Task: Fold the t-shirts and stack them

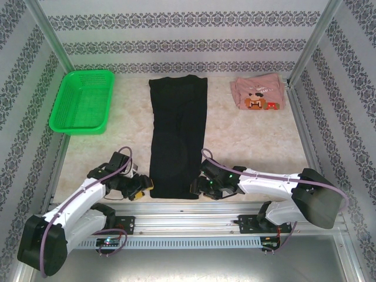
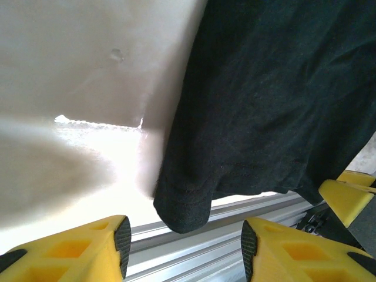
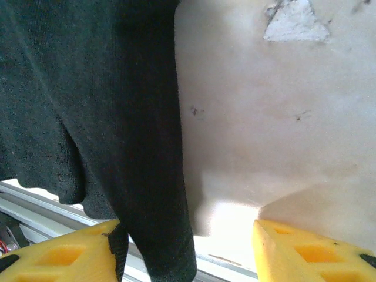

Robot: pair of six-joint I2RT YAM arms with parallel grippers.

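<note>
One green basket [image 1: 77,128] (black t-shirt [image 1: 176,135] beside)

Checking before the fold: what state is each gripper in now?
Left gripper: open, black t-shirt corner not yet between its fingers.
Right gripper: open, shirt edge between its fingers.

A black t-shirt [image 1: 176,135] lies lengthwise down the middle of the tabletop [image 1: 247,138]. A folded pink t-shirt [image 1: 258,94] sits far right, a green basket [image 1: 77,128] far left.
</note>
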